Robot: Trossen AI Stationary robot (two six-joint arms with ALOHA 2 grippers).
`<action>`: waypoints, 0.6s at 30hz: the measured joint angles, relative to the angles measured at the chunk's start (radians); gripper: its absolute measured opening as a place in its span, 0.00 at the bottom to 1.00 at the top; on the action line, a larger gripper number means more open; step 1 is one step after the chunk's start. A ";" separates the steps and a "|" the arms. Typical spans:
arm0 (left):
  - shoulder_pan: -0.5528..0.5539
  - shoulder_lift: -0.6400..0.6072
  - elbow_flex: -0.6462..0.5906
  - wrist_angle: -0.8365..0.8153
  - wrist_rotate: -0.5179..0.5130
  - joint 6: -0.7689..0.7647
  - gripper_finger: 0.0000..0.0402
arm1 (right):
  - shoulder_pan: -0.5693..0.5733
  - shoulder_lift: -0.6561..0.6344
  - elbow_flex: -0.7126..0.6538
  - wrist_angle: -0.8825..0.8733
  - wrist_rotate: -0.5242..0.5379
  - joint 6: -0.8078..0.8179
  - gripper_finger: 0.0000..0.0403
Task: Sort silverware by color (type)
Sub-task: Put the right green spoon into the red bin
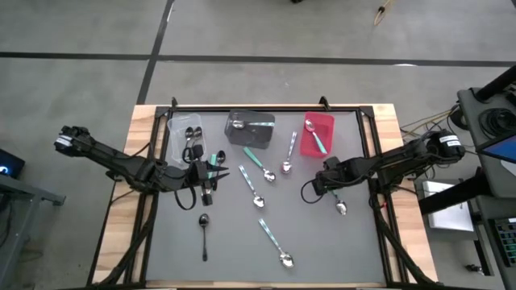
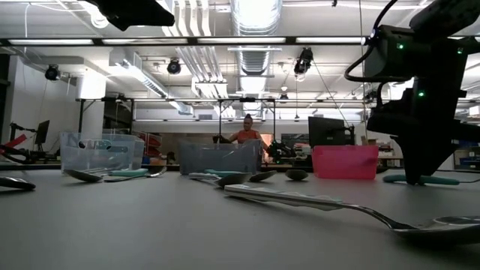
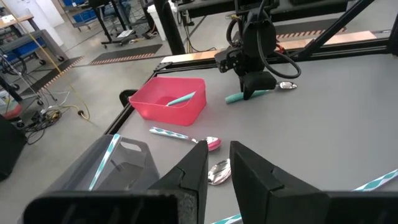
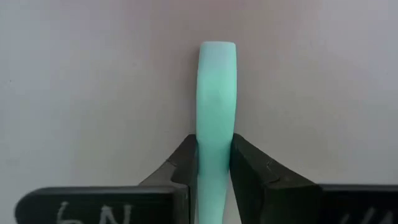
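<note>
your right gripper is pinching the teal handle of a teal-handled spoon lying on the mat just below the red bin, nearer the front edge. its jaws are closed flat against both sides of the handle.

the hold looks to be near the handle's end, so the bowl may be hanging heavy as you are lifting, and the spoon could be swinging or slipping out on the way to the red bin, where one teal spoon is already lying. a shallow approach could also be catching the bin's wall.

your left gripper is hovering beside the clear bin, well to the left of the red bin, with a narrow gap between its fingers and nothing in it. other spoons are lying between the arms; a low sweep could be scattering them.
</note>
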 joint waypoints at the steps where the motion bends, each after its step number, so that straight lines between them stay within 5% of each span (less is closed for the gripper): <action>1: 0.000 0.000 0.000 0.000 0.000 0.000 0.12 | 0.003 -0.006 0.005 -0.004 0.000 -0.007 0.14; 9: 0.000 0.000 0.000 0.006 0.006 -0.033 0.12 | 0.052 -0.085 0.073 0.005 0.073 -0.075 0.14; 18: 0.000 0.000 0.000 0.067 0.160 -0.023 0.12 | 0.142 -0.177 0.117 0.209 0.293 -0.296 0.14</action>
